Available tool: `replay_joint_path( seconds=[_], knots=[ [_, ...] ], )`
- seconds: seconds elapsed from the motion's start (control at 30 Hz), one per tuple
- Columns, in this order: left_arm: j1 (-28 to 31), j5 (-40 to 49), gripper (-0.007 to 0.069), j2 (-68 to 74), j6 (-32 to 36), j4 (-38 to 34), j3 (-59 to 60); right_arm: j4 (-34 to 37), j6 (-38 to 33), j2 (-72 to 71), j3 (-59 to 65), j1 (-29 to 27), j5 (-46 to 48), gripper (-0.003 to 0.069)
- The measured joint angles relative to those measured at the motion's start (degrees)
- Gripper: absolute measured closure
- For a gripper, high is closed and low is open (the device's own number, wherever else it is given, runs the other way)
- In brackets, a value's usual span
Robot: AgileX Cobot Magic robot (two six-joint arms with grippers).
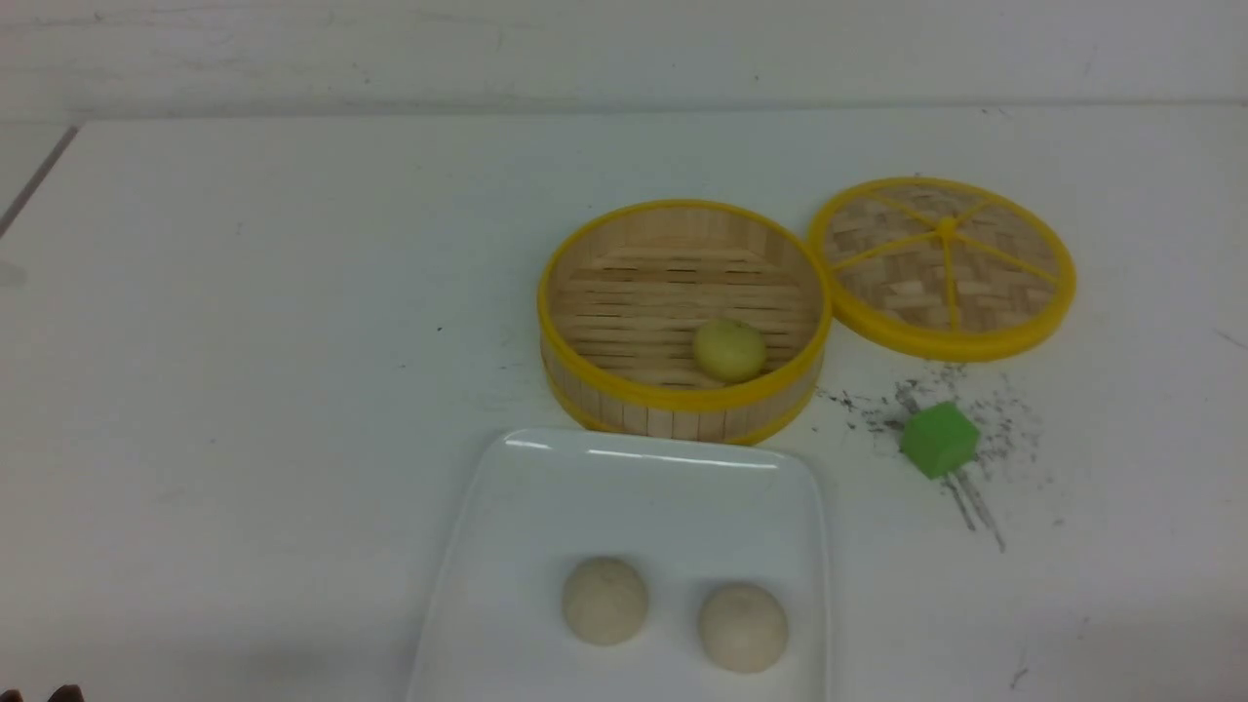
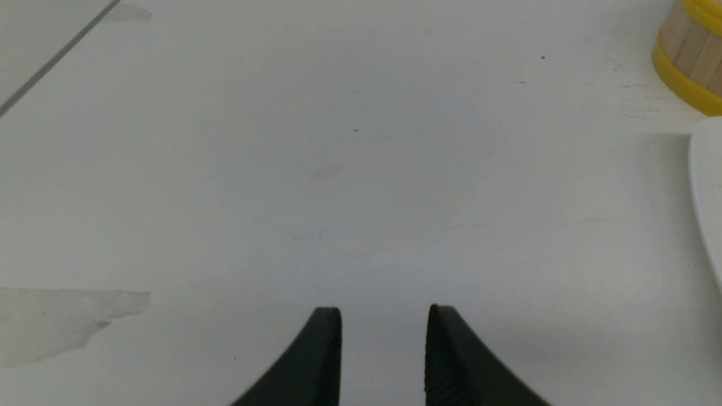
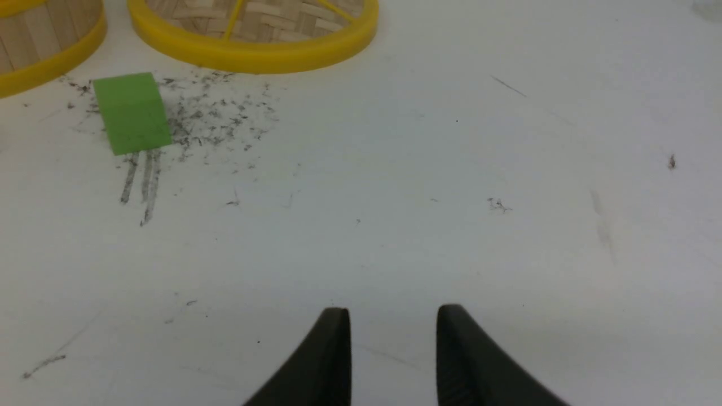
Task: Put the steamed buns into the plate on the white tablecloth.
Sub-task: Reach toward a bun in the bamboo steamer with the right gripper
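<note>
Two off-white steamed buns (image 1: 604, 600) (image 1: 743, 627) lie side by side in the white plate (image 1: 546, 487) at the front of the white tablecloth (image 1: 244, 390). A pale yellow steamed bun (image 1: 729, 350) sits inside the bamboo steamer basket (image 1: 682, 400) just behind the plate. My left gripper (image 2: 383, 316) hovers over bare cloth left of the plate, its fingers apart with nothing between them. Over bare cloth to the right, my right gripper (image 3: 393, 316) also stands open and empty. Only my left gripper's fingertips show in the front view.
The round woven lid (image 1: 942, 265) lies flat to the right of the basket. A green cube (image 1: 938, 440) sits in front of the lid among dark scuff marks. The plate's edge (image 2: 708, 192) and basket wall (image 2: 691, 56) show in the left wrist view.
</note>
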Motion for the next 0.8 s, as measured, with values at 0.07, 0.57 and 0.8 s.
replay_joint_path(
  seconds=[0.07,0.57,0.8],
  knots=[
    [0.0,0.0,0.0384,0.0,0.0,0.0,0.0,0.0,0.0,0.0,0.0,0.0,0.0,0.0417],
    [0.0,0.0,0.0384,0.0,0.0,0.0,0.0,0.0,0.0,0.0,0.0,0.0,0.0,0.0417],
    [0.0,0.0,0.0384,0.0,0.0,0.0,0.0,-2.3,0.0,0.0,0.0,0.0,-0.1,0.0417]
  ],
)
